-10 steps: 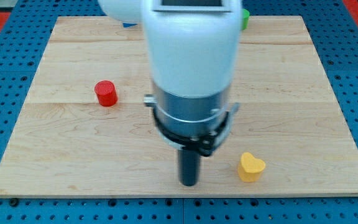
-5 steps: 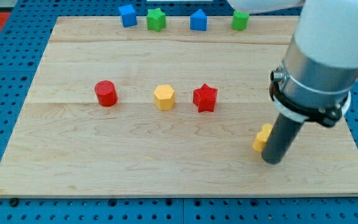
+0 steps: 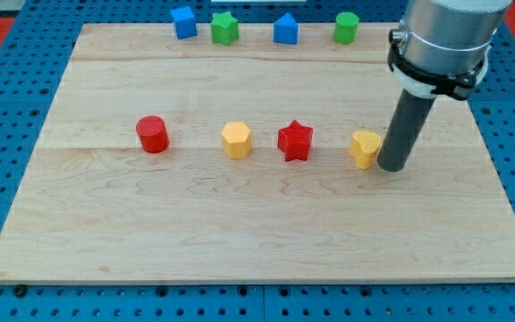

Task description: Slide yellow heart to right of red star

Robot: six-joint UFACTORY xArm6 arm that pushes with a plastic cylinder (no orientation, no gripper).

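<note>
Yellow heart (image 3: 364,148) pushed up from bottom edge, now right of red star (image 3: 295,141); my tip (image 3: 392,166) touches heart's right side. No fingers on rod. Task looks nearly done.

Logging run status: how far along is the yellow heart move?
Mostly done: the yellow heart sits at the view's right of the red star, about level with it, a gap between. In hand: my tip is against the heart's right side. Left: perhaps a slight nudge closer, otherwise back off.
</note>
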